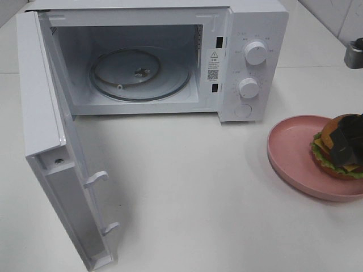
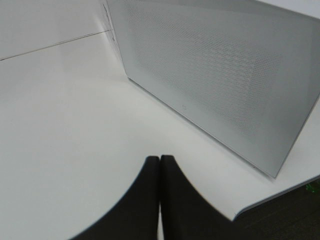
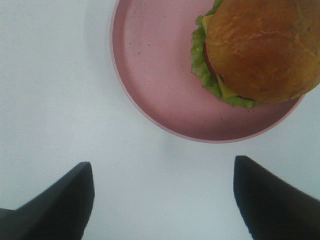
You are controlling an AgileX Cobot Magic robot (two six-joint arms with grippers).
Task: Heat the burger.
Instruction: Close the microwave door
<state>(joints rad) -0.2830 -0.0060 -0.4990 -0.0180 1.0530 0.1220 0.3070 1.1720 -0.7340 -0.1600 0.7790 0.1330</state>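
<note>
The burger (image 1: 339,120) has a glossy brown bun, green lettuce and yellow cheese. It rests on the right part of a pink plate (image 1: 289,147) at the table's right edge. My right gripper (image 1: 345,141) shows as a dark shape in front of the burger and hides part of it. In the right wrist view that gripper (image 3: 163,162) stands wide open and holds nothing. It is over bare table just short of the plate (image 3: 160,75), with the burger (image 3: 262,50) beyond. My left gripper (image 2: 159,167) is shut and empty, beside the microwave door (image 2: 215,65).
The white microwave (image 1: 255,34) stands at the back with its door (image 1: 39,113) swung wide open toward the front left. A glass turntable (image 1: 142,73) lies inside the cavity. Two knobs (image 1: 256,54) are on its right panel. The grey shape at the far right is part of my right gripper.
</note>
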